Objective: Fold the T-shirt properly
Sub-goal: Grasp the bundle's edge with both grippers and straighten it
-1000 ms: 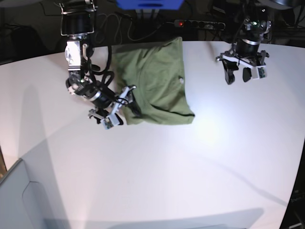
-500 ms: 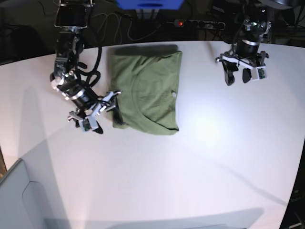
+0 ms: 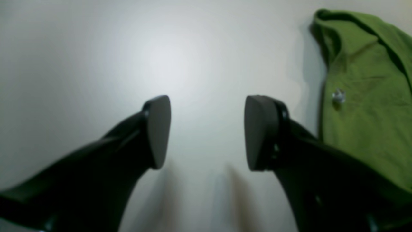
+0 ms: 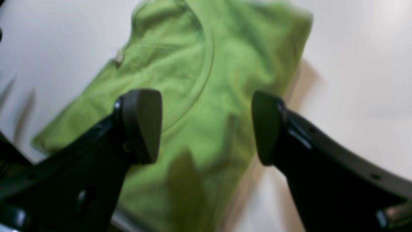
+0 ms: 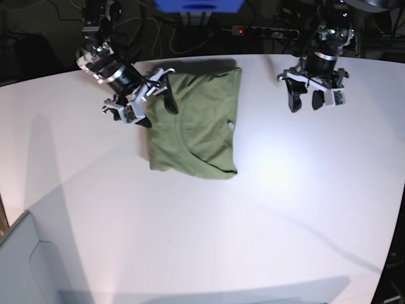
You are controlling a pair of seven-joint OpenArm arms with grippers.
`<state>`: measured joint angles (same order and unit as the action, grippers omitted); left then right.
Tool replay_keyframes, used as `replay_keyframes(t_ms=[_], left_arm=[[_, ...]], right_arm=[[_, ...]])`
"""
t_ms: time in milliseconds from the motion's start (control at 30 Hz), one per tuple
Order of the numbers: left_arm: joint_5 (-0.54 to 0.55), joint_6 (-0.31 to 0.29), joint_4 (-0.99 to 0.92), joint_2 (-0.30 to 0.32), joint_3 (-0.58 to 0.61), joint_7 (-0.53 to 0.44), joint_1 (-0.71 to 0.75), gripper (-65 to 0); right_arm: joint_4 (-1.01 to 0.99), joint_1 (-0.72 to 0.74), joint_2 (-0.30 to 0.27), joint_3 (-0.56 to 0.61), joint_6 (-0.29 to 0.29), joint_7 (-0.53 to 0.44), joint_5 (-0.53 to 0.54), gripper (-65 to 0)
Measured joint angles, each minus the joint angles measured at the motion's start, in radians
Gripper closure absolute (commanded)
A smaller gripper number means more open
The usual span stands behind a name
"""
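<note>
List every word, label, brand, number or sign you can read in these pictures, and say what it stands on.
None can be read.
T-shirt: plain, no print; its small pale tag is too blurred to read.
Power strip behind the table: any markings are too small to read.
</note>
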<state>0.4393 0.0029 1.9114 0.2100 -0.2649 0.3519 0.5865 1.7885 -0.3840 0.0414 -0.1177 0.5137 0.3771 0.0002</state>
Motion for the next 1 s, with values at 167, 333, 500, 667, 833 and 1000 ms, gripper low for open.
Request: replay_keyframes(t_ms=[167, 333, 500, 667, 833, 1000], left_arm=[[-0.001, 0.000, 0.000, 0.000, 0.000, 0.000, -0.009, -35.3], [-0.001, 0.000, 0.001, 0.000, 0.000, 0.000, -0.011, -35.3], [0.043, 0.000, 0.003, -0.034, 0.001, -0.002, -0.011, -35.4], [0.150, 0.005, 0.003, -0.035, 0.054, -0.011, -0.011, -35.4], [0.186, 0.009, -0.002, -0.036, 0.186, -0.003, -0.011, -38.0], [0.186, 0.008, -0.003, -0.038, 0.290, -0.004, -0.010, -43.6]], right_arm=[[-0.074, -0.015, -0.005, -0.006, 0.000, 0.005, -0.003, -39.2], [-0.113, -0.027, -0.025, -0.008, 0.000, -0.022, 0.000, -39.2], [-0.075, -0.085, -0.024, -0.008, 0.000, -0.103, -0.007, -39.5], [0.023, -0.134, -0.023, -0.030, 0.000, -0.158, -0.003, -39.6], [0.054, -0.167, -0.023, -0.098, 0.000, -0.159, -0.003, -39.6], [0.054, -0.183, -0.023, -0.164, 0.000, -0.158, -0.003, -39.6]])
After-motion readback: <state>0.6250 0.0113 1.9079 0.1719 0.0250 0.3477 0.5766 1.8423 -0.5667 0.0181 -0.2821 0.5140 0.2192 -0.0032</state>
